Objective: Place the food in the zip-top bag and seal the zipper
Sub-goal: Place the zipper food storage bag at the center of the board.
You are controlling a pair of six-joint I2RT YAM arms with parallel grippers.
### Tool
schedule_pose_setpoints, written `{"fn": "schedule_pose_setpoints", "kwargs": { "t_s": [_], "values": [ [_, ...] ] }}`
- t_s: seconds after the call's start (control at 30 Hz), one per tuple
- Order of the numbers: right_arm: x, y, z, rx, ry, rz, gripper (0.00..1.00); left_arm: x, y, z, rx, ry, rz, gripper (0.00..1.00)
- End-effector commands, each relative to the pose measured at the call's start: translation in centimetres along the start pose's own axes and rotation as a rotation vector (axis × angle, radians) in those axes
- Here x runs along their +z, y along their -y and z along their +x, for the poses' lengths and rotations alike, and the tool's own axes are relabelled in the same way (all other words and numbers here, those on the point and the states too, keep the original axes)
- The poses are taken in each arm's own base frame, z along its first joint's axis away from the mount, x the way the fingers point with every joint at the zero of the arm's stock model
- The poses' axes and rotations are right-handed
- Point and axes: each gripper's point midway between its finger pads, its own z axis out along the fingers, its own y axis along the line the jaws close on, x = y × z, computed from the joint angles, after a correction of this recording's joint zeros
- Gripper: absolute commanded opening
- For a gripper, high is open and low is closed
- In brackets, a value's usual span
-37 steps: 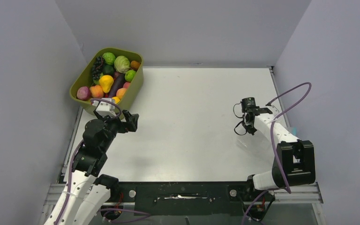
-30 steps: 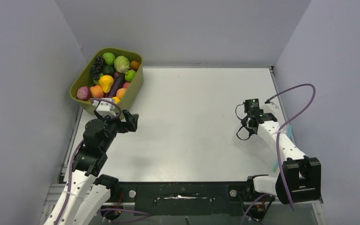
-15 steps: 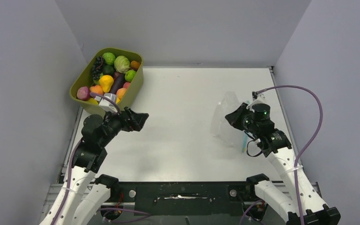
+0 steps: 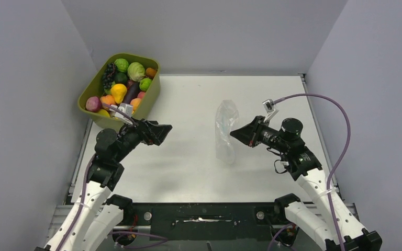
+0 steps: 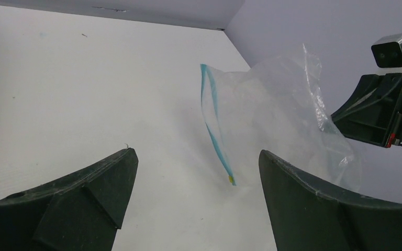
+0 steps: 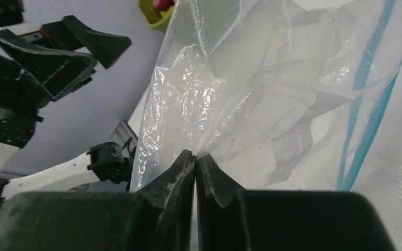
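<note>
Table (image 4: 199,99): white; bag was held up near its middle.
Tub (image 4: 147,107): olive-green, was set at far-left corner.
Zip-top bag (image 4: 225,130): clear, crumpled, was pinched by right gripper (image 6: 195,157).
Left gripper (image 5: 197,153): fingers were spread wide, nothing held.
Right gripper: fingers were clamped on bag film.
Food (image 4: 119,92): was piled in tub.
Zipper (image 5: 214,125): teal, away from pinch.

Left arm (image 4: 84,206) and right arm (image 4: 318,189): white links, black joints, dark wedge-shaped fingers (image 5: 319,209), a purple cable (image 4: 314,95) looped along each.
</note>
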Motion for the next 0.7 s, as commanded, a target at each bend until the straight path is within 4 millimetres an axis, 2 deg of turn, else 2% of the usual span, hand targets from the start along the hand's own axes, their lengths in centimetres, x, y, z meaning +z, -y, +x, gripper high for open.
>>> {"fn": "schedule_pose_setpoints", "kwargs": {
  "t_s": [0.0, 0.1, 0.17, 0.3, 0.33, 0.4, 0.47, 0.53, 0.6, 0.67],
  "values": [
    [1.0, 6.6, 3.1, -0.027, -0.103, 0.212, 0.10, 1.3, 0.2, -2.0, 0.054, 0.050, 0.010, 0.87],
    [0.8, 12.2, 4.3, -0.003, -0.159, 0.416, 0.10, 2.0, -1.1, -1.1, 0.078, 0.004, -0.031, 0.87],
    [0.9, 13.3, 4.0, 0.034, -0.167, 0.427, 0.08, 2.2, -1.0, -1.7, 0.088, 0.007, -0.040, 0.86],
    [2.3, 12.1, 1.7, 0.031, -0.132, 0.371, 0.08, 2.4, -1.9, -1.3, 0.082, 0.009, -0.069, 0.87],
    [2.9, 11.7, 1.3, 0.041, -0.121, 0.347, 0.08, 2.4, -2.5, -0.4, 0.074, -0.004, -0.079, 0.87],
    [4.5, 10.7, 1.1, 0.087, -0.115, 0.275, 0.09, 2.5, -2.9, 0.3, 0.087, -0.011, -0.073, 0.87],
    [6.4, 9.9, 1.9, 0.138, -0.132, 0.217, 0.12, 2.6, -3.3, 1.0, 0.094, -0.023, -0.073, 0.86],
    [8.2, 9.3, 2.6, 0.148, -0.160, 0.190, 0.18, 2.6, -3.5, 1.5, 0.094, -0.029, -0.067, 0.86],
    [9.4, 8.6, 2.8, 0.113, -0.197, 0.168, 0.29, 2.5, -3.3, 2.0, 0.094, -0.047, -0.050, 0.86],
    [9.5, 8.8, 3.1, 0.060, -0.250, 0.189, 0.41, 2.3, -2.5, 2.4, 0.099, -0.061, -0.010, 0.86]
  ]
}}
